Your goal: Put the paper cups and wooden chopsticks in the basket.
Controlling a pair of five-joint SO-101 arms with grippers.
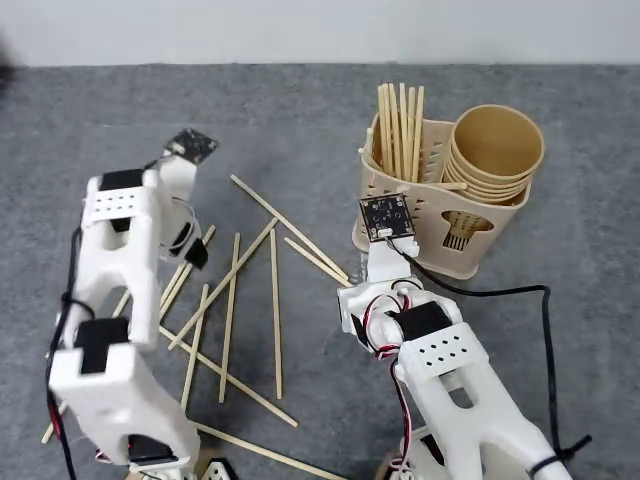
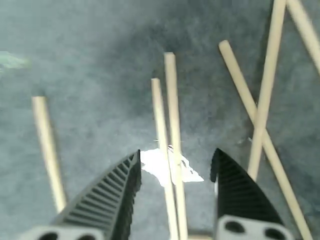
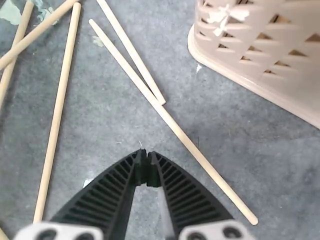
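Our left gripper (image 2: 177,152) hangs open astride two loose wooden chopsticks (image 2: 171,100) at the left, our right gripper (image 3: 146,152) is pinched shut on nothing near the basket (image 1: 440,235) at far right, which already holds the paper cups (image 1: 497,150) and some upright chopsticks (image 1: 400,125), so we judge most sticks are left to gather

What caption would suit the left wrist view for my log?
Open left hand straddles two chopsticks lying on the grey mat.

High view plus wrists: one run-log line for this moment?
left pincer: open, straddling two chopsticks | right pincer: shut, empty, near basket | paper cups: stacked in basket | loose chopsticks: many on table
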